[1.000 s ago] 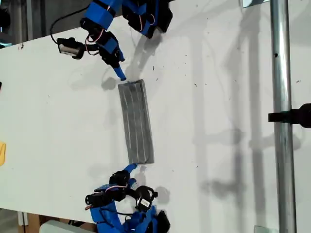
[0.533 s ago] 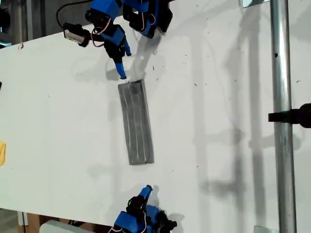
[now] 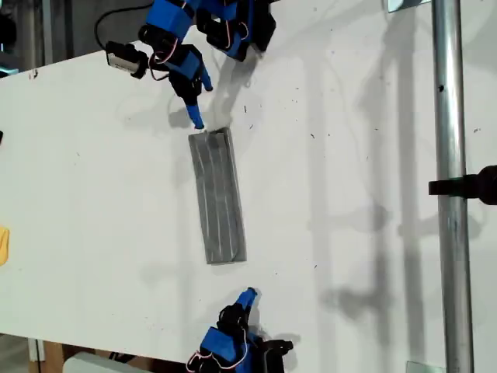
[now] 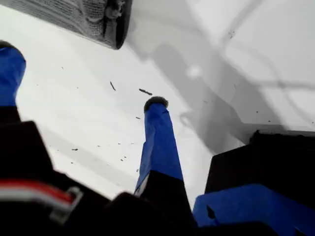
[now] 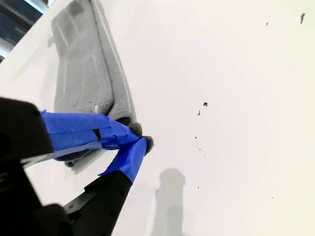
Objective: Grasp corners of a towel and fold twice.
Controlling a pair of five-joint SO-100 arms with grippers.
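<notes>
The towel (image 3: 219, 194) lies folded into a narrow grey striped strip on the white table (image 3: 349, 155), running up and down the middle of the exterior view. My first gripper (image 3: 199, 101) hovers open just beyond the strip's upper end, one fingertip (image 3: 195, 121) close to that end's corner; the first wrist view shows that end of the towel (image 4: 88, 14) ahead of my first gripper (image 4: 82, 76), nothing between the fingers. My second gripper (image 3: 248, 294) is shut and empty, apart from the strip's lower end. In the second wrist view the towel (image 5: 83, 73) lies beyond my second gripper (image 5: 142, 137).
A metal pole (image 3: 448, 194) with a black clamp (image 3: 474, 185) crosses the exterior view's right side. A small yellow object (image 3: 2, 245) sits at that view's left edge. Both arm bases stand at the table's edges, one at the exterior view's top, one at its bottom.
My second gripper has drawn back from the towel's lower corner toward the exterior view's bottom and slightly right. My first gripper has turned and lifted a little off the upper end. The towel has stayed put.
</notes>
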